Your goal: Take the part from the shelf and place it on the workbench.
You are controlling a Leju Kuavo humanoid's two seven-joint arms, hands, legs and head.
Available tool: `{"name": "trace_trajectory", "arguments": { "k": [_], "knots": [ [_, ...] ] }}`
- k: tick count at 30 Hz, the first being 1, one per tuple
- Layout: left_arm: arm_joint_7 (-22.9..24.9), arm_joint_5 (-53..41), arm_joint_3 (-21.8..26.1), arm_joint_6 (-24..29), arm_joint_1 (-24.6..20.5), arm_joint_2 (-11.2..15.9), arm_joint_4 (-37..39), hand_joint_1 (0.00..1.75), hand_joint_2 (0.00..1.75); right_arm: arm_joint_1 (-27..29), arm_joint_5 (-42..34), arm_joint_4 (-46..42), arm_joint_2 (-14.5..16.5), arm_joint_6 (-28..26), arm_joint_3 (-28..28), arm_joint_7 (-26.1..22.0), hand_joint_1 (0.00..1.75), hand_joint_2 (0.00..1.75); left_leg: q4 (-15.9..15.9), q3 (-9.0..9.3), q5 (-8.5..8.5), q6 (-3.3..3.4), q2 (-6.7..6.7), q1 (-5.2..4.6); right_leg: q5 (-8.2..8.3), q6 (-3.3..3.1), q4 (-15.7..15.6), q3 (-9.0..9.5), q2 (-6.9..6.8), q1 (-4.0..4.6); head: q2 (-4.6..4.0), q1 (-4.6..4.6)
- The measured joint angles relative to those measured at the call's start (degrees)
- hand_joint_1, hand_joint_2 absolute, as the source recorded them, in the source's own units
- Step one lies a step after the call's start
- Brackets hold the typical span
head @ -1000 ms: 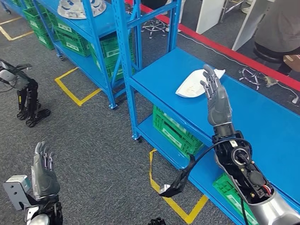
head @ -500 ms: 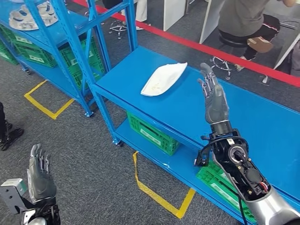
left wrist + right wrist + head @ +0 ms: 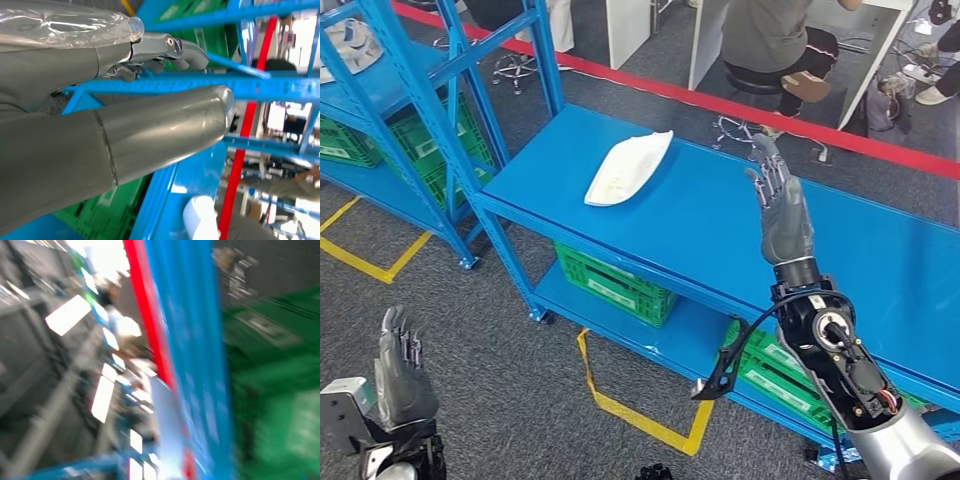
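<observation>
The white part (image 3: pixel 628 167) lies flat on the top of the blue shelf (image 3: pixel 697 225), a smooth, shallow, leaf-shaped shell tapering to a point at its far end, sitting toward the shelf's left end and well apart from either hand. The right hand (image 3: pixel 780 205) is raised over the shelf top, to the right of the part, its grey jointed fingers apart and holding nothing; behind it the forearm shows bare machinery, a round black fitting and a looping black cable. The left hand (image 3: pixel 401 370) hangs low over the speckled grey carpet in front of the shelf's left end, likewise empty (the left wrist view shows the thick matte thumb and the darker fingers curled close together). Under the shelf top, ribbed green plastic crates (image 3: pixel 616 280) sit on the lower blue shelf. Yellow tape (image 3: pixel 637 415) marks the floor before the shelf, a red stripe (image 3: pixel 743 105) runs behind it, and beyond that a person (image 3: pixel 773 40) sits on a stool.
</observation>
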Motion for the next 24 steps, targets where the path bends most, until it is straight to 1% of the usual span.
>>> {"name": "trace_trajectory", "arguments": {
  "k": [1,2,3,4,5,6,7,8,9,10,11,12,13,14,15,16,17,18,19,20,21,22,23,24],
  "knots": [
    [-0.01,-0.04,0.0,-0.12,-0.01,-0.03,-0.01,0.0,0.0,0.72,1.59,0.07,0.57,-0.01,0.94,-1.5,0.0,0.0,0.03,0.16,-0.15,-0.22,0.56,0.06,1.83,0.07,-3.28,1.82,-0.5,-0.1,0.0,0.11],
    [-0.06,-0.07,-0.01,-0.23,-0.11,-0.06,-0.01,0.0,0.0,1.45,3.36,0.25,1.31,-0.64,2.24,-3.06,0.0,0.0,0.08,0.36,-0.36,-0.52,1.09,0.07,3.55,0.1,-7.7,4.13,-1.62,-0.1,0.0,0.26],
    [-0.13,-0.08,-0.01,-0.3,-0.28,-0.09,-0.01,0.0,0.0,2.04,4.84,0.57,2.26,-1.88,3.97,-4.45,0.0,0.0,0.21,0.46,-0.58,-0.88,1.62,-0.05,4.8,-0.07,-11.66,6.32,-2.76,0.08,0.0,0.43],
    [-0.21,-0.08,-0.01,-0.34,-0.48,-0.11,-0.01,0.0,0.0,2.51,5.66,0.95,3.12,-3.16,5.77,-5.4,0.0,0.0,0.32,0.52,-0.73,-1.2,2.08,-0.2,5.43,-0.4,-14.39,7.75,-3.51,0.22,0.0,0.41],
    [-0.27,-0.08,-0.01,-0.38,-0.68,-0.14,-0.01,0.0,0.0,2.86,5.89,1.31,3.8,-4.16,7.43,-5.92,0.0,0.0,0.38,0.54,-0.81,-1.48,2.56,-0.37,5.45,-0.79,-15.61,8.32,-3.86,0.41,0.0,0.22],
    [-0.31,-0.08,-0.01,-0.41,-0.84,-0.21,-0.01,0.0,0.0,3.15,5.78,1.61,4.36,-4.83,8.9,-6.16,0.0,0.0,0.39,0.54,-0.81,-1.73,3.08,-0.46,5.42,-1.29,-15.75,8.39,-3.36,0.62,0.0,-0.03],
    [-0.32,-0.08,-0.02,-0.44,-0.95,-0.29,-0.01,0.0,0.0,3.4,5.55,1.8,4.68,-5.14,9.97,-6.24,0.0,0.0,0.34,0.62,-0.86,-2.02,3.53,-0.38,5.53,-1.73,-15.79,8.31,-2.62,0.65,0.0,-0.29],
    [-0.32,-0.07,-0.02,-0.45,-1.04,-0.37,-0.02,0.0,0.0,3.54,5.31,1.95,4.98,-5.27,10.85,-6.27,0.0,0.0,0.65,0.62,-1.23,-2.37,3.18,-0.21,5.64,-2.1,-15.87,8.31,-2.0,0.69,0.0,-0.47],
    [-0.35,-0.05,-0.03,-0.46,-1.12,-0.43,-0.02,0.0,0.0,3.57,5.1,2.08,5.22,-5.33,11.61,-6.26,0.0,0.0,1.86,0.19,-2.15,-2.68,2.16,-0.02,5.75,-2.48,-15.96,8.33,-1.36,0.66,0.0,-0.55],
    [-0.38,-0.04,-0.03,-0.46,-1.17,-0.44,-0.03,0.0,0.0,3.54,4.95,2.2,5.43,-5.33,12.25,-6.24,0.0,0.0,4.33,-0.89,-3.67,-2.91,0.76,0.11,5.88,-2.83,-16.05,8.35,-0.77,0.58,0.0,-0.68],
    [-0.4,-0.03,-0.03,-0.46,-1.18,-0.43,-0.02,0.0,0.0,3.54,4.81,2.31,5.63,-5.3,12.87,-6.2,0.0,0.0,8.06,-2.62,-5.6,-3.01,-0.81,0.18,5.95,-3.08,-16.07,8.28,-0.2,0.56,0.0,-0.84],
    [-0.43,0.0,-0.03,-0.46,-1.13,-0.43,-0.02,0.0,0.0,3.57,4.69,2.45,5.77,-5.26,13.45,-6.11,0.0,0.0,12.57,-4.92,-7.55,-2.97,-1.69,0.18,6.0,-3.28,-16.07,8.18,0.48,0.62,0.0,-0.91],
    [-0.43,0.02,-0.03,-0.46,-1.03,-0.42,-0.01,0.0,0.0,3.64,4.6,2.58,5.92,-5.21,13.95,-6.03,0.0,0.0,16.45,-6.98,-8.91,-2.9,-2.05,0.15,6.04,-3.41,-16.07,8.09,1.15,0.7,0.0,-0.95],
    [-0.42,0.04,-0.03,-0.46,-0.95,-0.43,0.0,0.0,0.0,3.76,4.52,2.72,6.09,-5.17,14.45,-5.95,0.0,0.0,18.66,-8.34,-9.2,-2.75,-2.2,0.12,6.09,-3.48,-16.07,8.03,1.93,0.8,0.0,-0.95],
    [-0.42,0.06,-0.03,-0.46,-0.91,-0.43,0.0,0.0,0.0,3.88,4.48,2.85,6.24,-5.16,14.92,-5.87,0.0,0.0,18.55,-8.58,-8.33,-2.52,-2.32,0.1,6.14,-3.52,-16.07,8.01,2.75,0.87,0.0,-0.95],
    [-0.42,0.06,-0.03,-0.46,-0.92,-0.43,0.0,0.0,0.0,3.97,4.46,2.97,6.35,-5.17,15.3,-5.85,0.0,0.0,15.75,-7.45,-6.38,-2.22,-2.63,0.07,6.18,-3.51,-16.07,8.05,3.56,0.9,0.0,-0.95],
    [-0.41,0.06,-0.03,-0.46,-0.97,-0.43,-0.01,0.0,0.0,4.03,4.49,3.09,6.47,-5.2,15.71,-5.83,0.0,0.0,11.43,-5.5,-3.96,-1.86,-3.43,0.04,6.23,-3.48,-16.07,8.1,4.41,0.91,0.0,-0.96],
    [-0.41,0.07,-0.03,-0.46,-1.06,-0.43,-0.01,0.0,0.0,4.03,4.62,3.2,6.59,-5.23,16.08,-5.79,0.0,0.0,6.97,-3.43,-2.1,-1.56,-4.72,0.04,6.28,-3.38,-16.04,8.08,5.14,0.98,0.0,-0.97],
    [-0.41,0.07,-0.03,-0.45,-1.18,-0.43,-0.01,0.0,0.0,4.03,4.86,3.3,6.71,-5.27,16.44,-5.7,0.0,0.0,3.49,-1.83,-0.83,-1.41,-5.67,0.01,6.35,-3.2,-16.02,8.01,5.82,0.98,0.0,-0.97],
    [-0.42,0.07,-0.03,-0.44,-1.31,-0.43,-0.01,0.0,0.0,4.05,5.24,3.4,6.84,-5.34,16.82,-5.57,0.0,0.0,1.59,-0.98,-0.37,-1.34,-6.3,-0.06,6.41,-2.96,-16.0,7.86,6.4,0.93,0.0,-0.99],
    [-0.42,0.07,-0.03,-0.41,-1.43,-0.44,-0.01,0.0,0.0,4.1,5.72,3.53,6.97,-5.45,17.19,-5.43,0.0,0.0,0.97,-0.74,-0.42,-1.32,-6.31,-0.17,6.51,-2.63,-16.05,7.68,6.98,0.85,0.0,-1.02],
    [-0.41,0.06,-0.03,-0.37,-1.55,-0.46,-0.01,0.0,0.0,4.17,6.19,3.66,7.08,-5.6,17.56,-5.29,0.0,0.0,0.77,-0.65,-0.31,-1.21,-5.61,-0.2,6.62,-2.26,-16.16,7.48,7.57,0.75,0.0,-1.04],
    [-0.35,0.06,-0.03,-0.33,-1.66,-0.51,-0.01,0.0,0.0,4.25,6.65,3.8,7.18,-5.77,17.92,-5.21,0.0,0.0,0.47,-0.47,-0.18,-0.97,-4.96,-0.16,6.54,-2.0,-16.06,7.22,7.29,0.69,0.0,-1.04],
    [-0.29,0.05,-0.03,-0.29,-1.77,-0.57,-0.01,0.0,0.0,4.29,7.0,3.95,7.25,-5.95,18.23,-5.15,0.0,0.0,0.11,-0.23,-0.03,-0.68,-4.3,-0.08,5.97,-1.74,-15.34,6.76,6.09,0.75,0.0,-0.92]
  ]
}}
